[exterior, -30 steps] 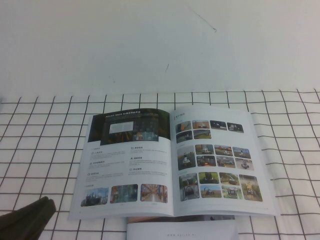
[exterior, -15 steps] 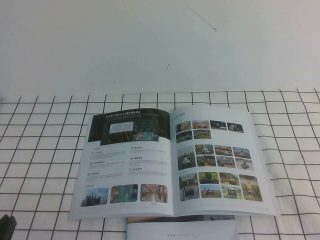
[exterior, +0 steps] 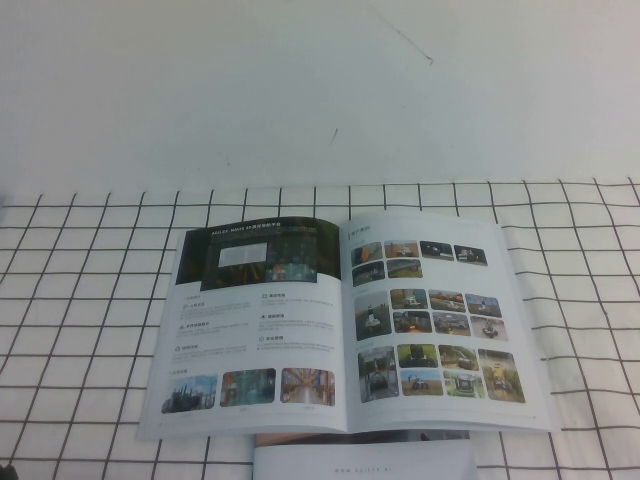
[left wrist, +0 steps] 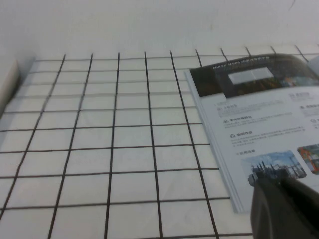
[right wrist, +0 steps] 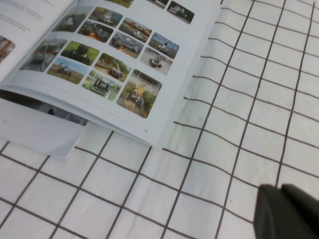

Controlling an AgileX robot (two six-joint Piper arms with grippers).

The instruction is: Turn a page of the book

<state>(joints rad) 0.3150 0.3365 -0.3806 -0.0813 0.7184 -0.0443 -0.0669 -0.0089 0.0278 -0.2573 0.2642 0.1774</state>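
The book lies open and flat on the grid-patterned cloth, in the middle of the high view. Its left-hand sheet is the page, showing a dark banner at the far end and three photos along the near edge. In the left wrist view my left gripper is shut and empty, drawn back off the near left corner of the page. In the right wrist view my right gripper is shut and empty over bare cloth, off the near right corner of the book.
A smaller white booklet lies partly under the book's near edge, also seen as the white booklet in the right wrist view. The checked cloth spreads on both sides, and a plain white wall rises behind it.
My left arm has drawn back out of the high view's bottom left corner. The book and its sheets have not moved.
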